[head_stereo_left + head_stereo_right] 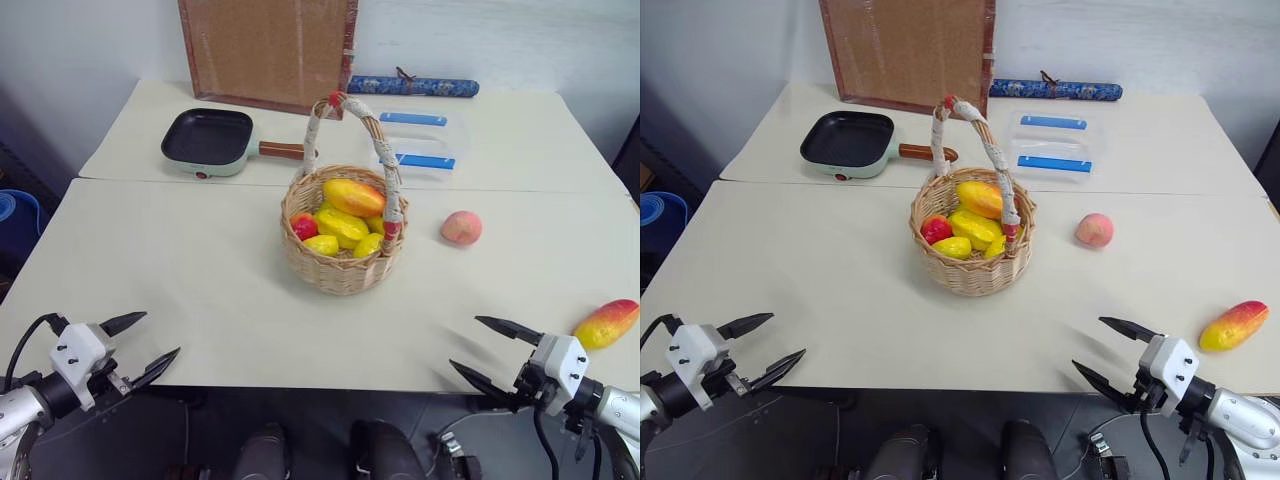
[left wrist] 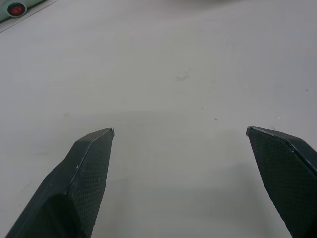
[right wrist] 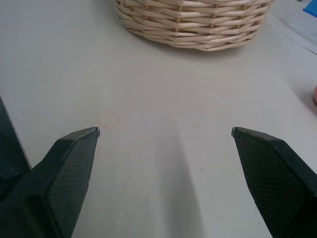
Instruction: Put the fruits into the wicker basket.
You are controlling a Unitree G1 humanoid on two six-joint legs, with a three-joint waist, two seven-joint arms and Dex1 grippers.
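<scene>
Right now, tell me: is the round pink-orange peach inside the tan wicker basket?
No, the peach lies on the white table, right of the basket.

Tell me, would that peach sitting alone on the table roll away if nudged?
Probably yes: the peach is round and rests free on the smooth flat table, nothing touching it. It looks like hard plastic, so likely light and a bit slippery.
</scene>
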